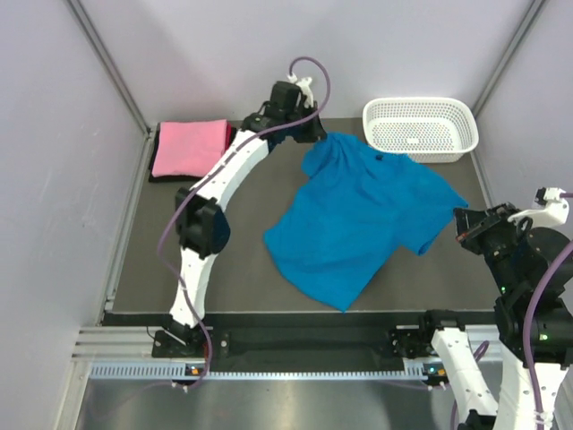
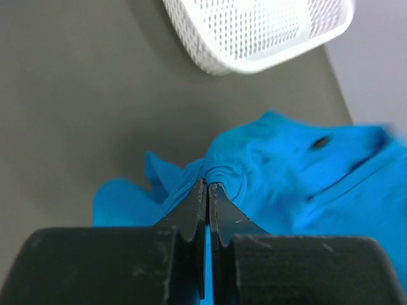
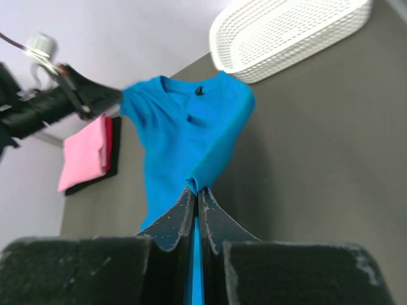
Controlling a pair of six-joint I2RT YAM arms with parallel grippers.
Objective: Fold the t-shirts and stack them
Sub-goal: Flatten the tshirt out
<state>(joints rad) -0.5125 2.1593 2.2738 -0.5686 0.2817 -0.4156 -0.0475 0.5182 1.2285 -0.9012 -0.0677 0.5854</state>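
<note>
Two folded shirts sit at the counter's [image 1: 242, 269] far-left corner, the pink t-shirt [image 1: 188, 148] atop the dark t-shirt [image 1: 170, 178]. The left gripper [image 1: 315, 133] is clamped on the turquoise t-shirt [image 1: 358, 215], which stretches across mid-counter near the white basket [image 1: 419, 127]. The right gripper [image 1: 458, 224] pinches its right sleeve.
</note>
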